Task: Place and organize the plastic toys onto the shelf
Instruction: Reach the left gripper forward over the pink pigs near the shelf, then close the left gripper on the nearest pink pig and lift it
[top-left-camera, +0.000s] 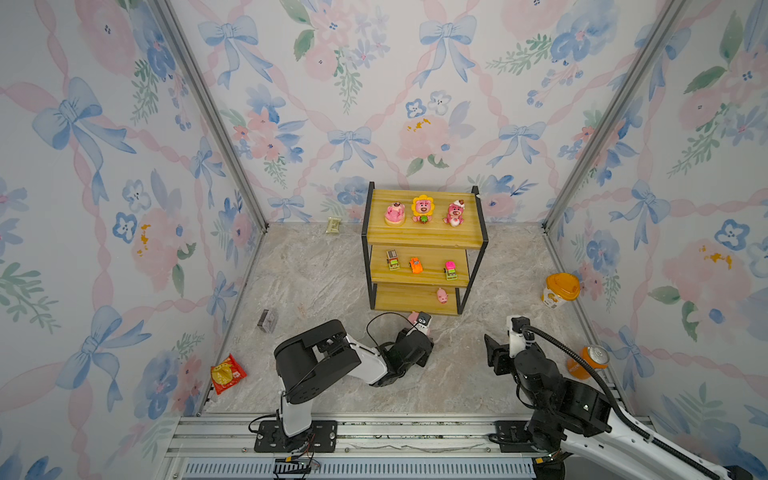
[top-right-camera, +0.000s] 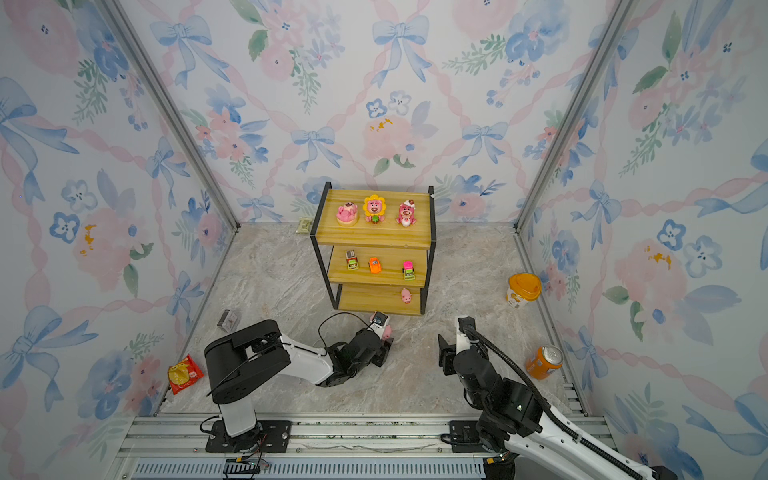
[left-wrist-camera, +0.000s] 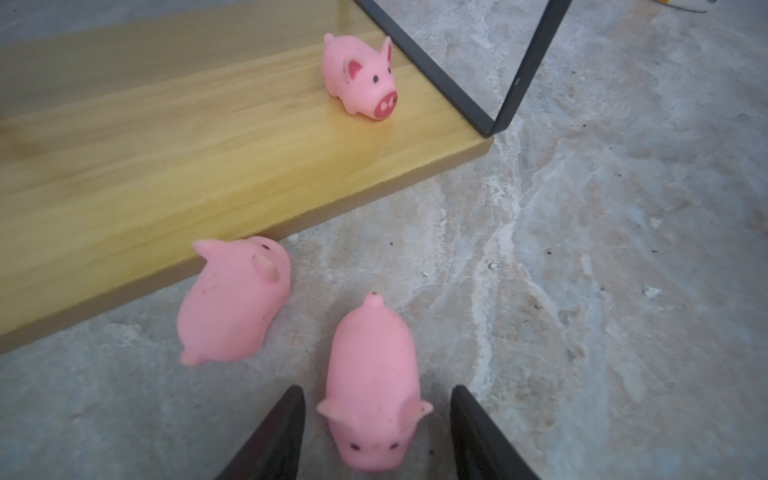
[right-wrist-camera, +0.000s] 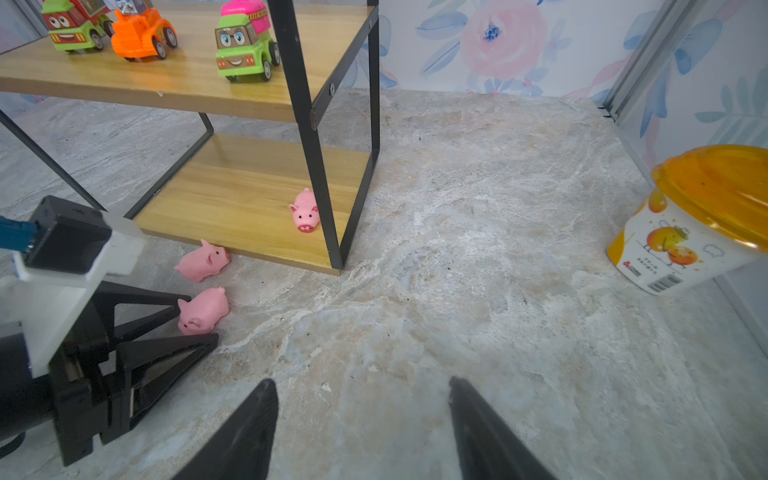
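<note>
- The shelf (top-left-camera: 424, 239): three glossy, yellow-grained wooden boards in a thin black metal frame.
- On its top board stand three shiny pink bears (top-left-camera: 422, 210) in a row. On the middle board sit three chunky plastic cars (top-left-camera: 415, 265).
- On the bottom board, by the shelf's right front post, a smooth, rubbery pink pig (left-wrist-camera: 359, 77) stands upright.
- A second pig (left-wrist-camera: 235, 299) lies on its side against that board's front edge.
- The left gripper (left-wrist-camera: 377, 390) is low in front of the shelf, its black wedge fingers apart either side of a third pig (left-wrist-camera: 370, 353), not clamped.
- The right gripper (right-wrist-camera: 361, 381), front-right of the shelf, is spread with nothing between.
- Under the shelf is a matte grey-beige marbled floor (top-left-camera: 316, 282). Behind it is wallpaper (top-left-camera: 332, 104) with blue bows and pink flowers.
</note>
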